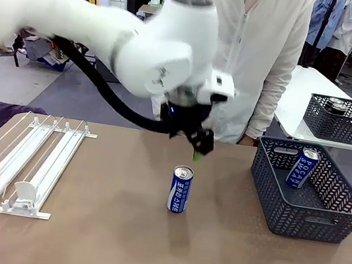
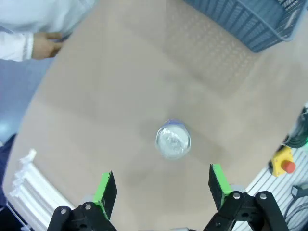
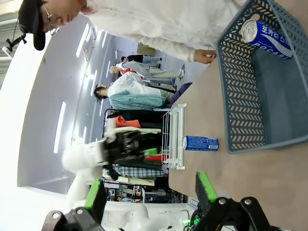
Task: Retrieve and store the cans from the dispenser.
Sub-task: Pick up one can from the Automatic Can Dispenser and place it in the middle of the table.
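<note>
The left hand point(image 1: 198, 147) hangs above the middle of the worktop point(image 1: 113, 229) with its jaws spread wide and nothing between them. In the left wrist view the 2 green pads point(image 2: 106, 187) stand well apart on either side of the silver top of a blue and white can point(image 2: 173, 139), which sits lower down, clear of both. From the front that can point(image 1: 180, 189) stands upright on the worktop, just below and slightly left of the hand, between the dispenser point(image 1: 20, 161) at the left and the dark grey basket point(image 1: 307, 193) at the right.

The dispenser's lanes look empty, with only the white pusher tabs at the near end. 1 more blue and white can point(image 1: 302, 167) leans inside the basket. The right hand point(image 3: 147, 195) is also open and empty, looking sideways across the worktop toward the basket.

My reading is that the can has been set down midway as a hand-off point, so the step in hand is the transfer from dispenser side to basket side. The next move likely calls for the left arm to clear away upward and leftward without clipping the can, then for the right hand to come in level, straddle the upright can around its body, close, and carry it over the basket's near wall
</note>
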Available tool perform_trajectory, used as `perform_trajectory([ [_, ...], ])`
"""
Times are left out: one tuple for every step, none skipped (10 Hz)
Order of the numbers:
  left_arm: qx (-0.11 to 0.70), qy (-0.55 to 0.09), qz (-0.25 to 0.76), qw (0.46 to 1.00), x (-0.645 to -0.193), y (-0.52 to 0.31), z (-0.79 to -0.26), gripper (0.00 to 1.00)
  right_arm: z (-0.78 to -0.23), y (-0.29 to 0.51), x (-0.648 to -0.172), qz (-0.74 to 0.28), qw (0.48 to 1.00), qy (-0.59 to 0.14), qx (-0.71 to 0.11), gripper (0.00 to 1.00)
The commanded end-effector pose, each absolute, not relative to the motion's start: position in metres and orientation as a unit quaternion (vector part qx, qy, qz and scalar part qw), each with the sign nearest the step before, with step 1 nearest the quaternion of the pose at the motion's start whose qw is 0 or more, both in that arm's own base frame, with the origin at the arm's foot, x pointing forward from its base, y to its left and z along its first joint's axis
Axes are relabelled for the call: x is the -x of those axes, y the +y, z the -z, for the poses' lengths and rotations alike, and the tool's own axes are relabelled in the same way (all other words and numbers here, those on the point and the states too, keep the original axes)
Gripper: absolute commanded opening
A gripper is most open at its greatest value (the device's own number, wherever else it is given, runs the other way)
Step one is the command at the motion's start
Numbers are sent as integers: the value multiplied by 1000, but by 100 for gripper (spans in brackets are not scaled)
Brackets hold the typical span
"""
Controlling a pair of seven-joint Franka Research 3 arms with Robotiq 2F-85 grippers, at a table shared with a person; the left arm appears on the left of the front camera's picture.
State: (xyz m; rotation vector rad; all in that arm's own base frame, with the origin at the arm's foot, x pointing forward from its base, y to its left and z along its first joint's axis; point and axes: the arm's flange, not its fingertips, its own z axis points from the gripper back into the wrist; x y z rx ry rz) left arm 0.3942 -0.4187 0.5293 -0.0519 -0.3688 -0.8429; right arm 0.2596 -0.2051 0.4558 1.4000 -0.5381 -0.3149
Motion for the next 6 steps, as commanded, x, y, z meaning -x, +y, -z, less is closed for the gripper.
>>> perform_trajectory([
  [100, -222, 427, 871, -361, -321, -569, 100, -458, -205, -257, 139, 720, -243, -635, 100],
  [143, -238, 408, 870, -360, -270, -585, 100, -458, -205, -257, 139, 720, -243, -635, 100],
  [210, -239, 384, 867, -357, -207, -594, 100, -458, -205, -257, 139, 720, -243, -635, 100],
  [253, -242, 335, 875, -357, -152, -591, 100, -458, -205, -257, 139, 720, -243, -635, 100],
  [314, -240, 298, 869, -356, -94, -583, 100, -458, -205, -257, 139, 720, -243, -635, 100],
  [350, -240, 249, 871, -349, -40, -574, 100, -458, -205, -257, 139, 720, -243, -635, 100],
])
